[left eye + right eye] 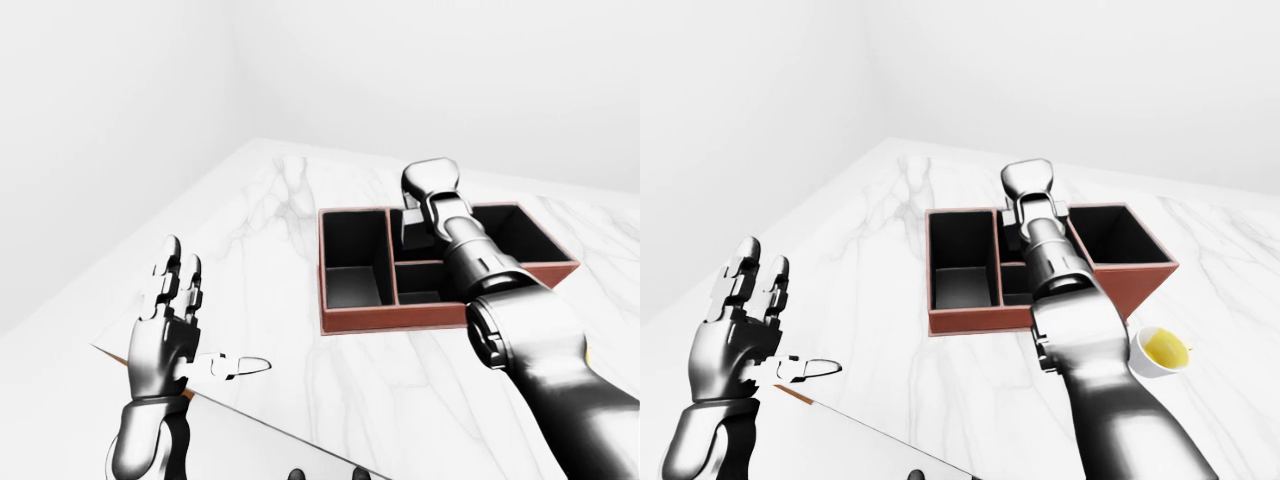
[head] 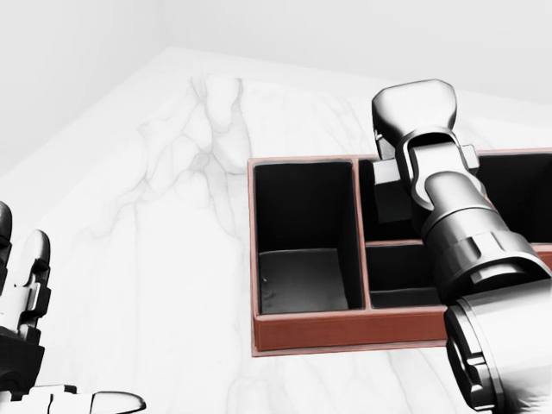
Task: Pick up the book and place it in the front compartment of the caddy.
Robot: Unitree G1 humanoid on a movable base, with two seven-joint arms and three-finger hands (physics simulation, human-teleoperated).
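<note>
Two metal arms reach over a white marble table (image 1: 300, 380). Nearest, at about seven o'clock in the left-eye view, the left hand (image 1: 170, 335) stands upright with its fingers spread and thumb stuck out sideways, released and holding nothing. Just below it the table's front edge (image 1: 800, 397) runs across the bottom of the right-eye view.

At about four o'clock in the right-eye view a small white cup (image 1: 1160, 350) with yellow liquid sits on the marble, just beside the right arm and near the caddy's corner.

Farther out, the brown caddy (image 2: 345, 329) with its black-lined compartments rests flat on the table, toward two o'clock from the left hand. One long compartment runs along its left side in the head view, with smaller ones to the right.

Farthest, the right hand (image 2: 412, 116) hangs over the caddy's middle compartments, its back toward the cameras. The fingers are hidden beneath it, so I cannot tell whether it is clenched or released.
</note>
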